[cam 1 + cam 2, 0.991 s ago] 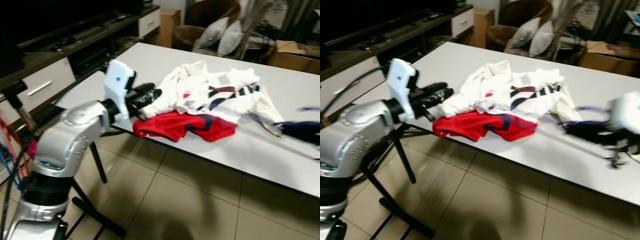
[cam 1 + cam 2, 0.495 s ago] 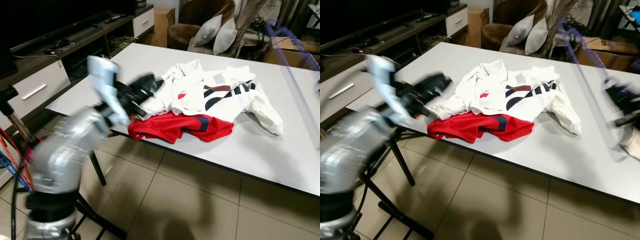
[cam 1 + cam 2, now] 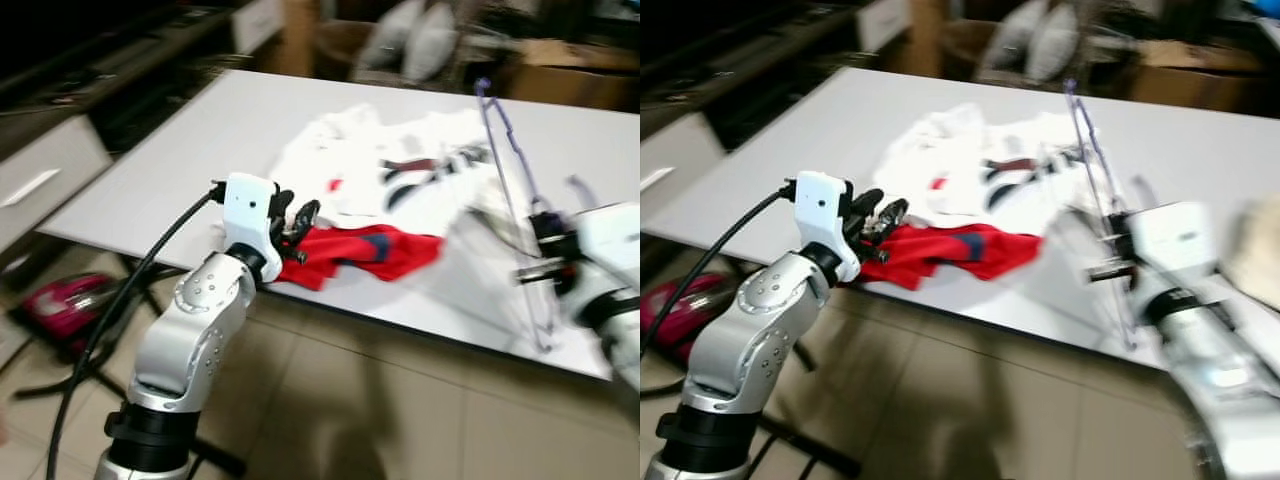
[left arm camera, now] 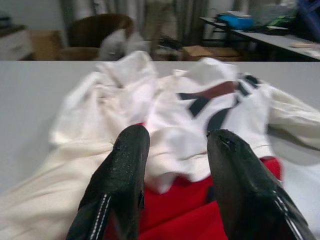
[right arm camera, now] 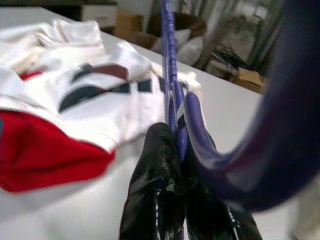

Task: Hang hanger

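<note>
Right tool [image 3: 1110,262] came in from right, now frame centre-right, clamped on purple hanger [image 3: 510,170] above worktop [image 3: 180,140]. Left tool [image 3: 297,222] open over red shirt [image 3: 350,255]. Hanger ready, not hung.

- White tabletop [image 3: 230,120]: bare at the far left and to the right of the clothes, room to pass there
- Middle blocked by heap of white clothing [image 3: 380,165], red garment [image 3: 355,250] draped over the near edge
- Purple hanger [image 3: 1095,190] stands upright just right of the heap, narrowing that side
- Tiled floor [image 3: 400,420] before the table is open
</note>
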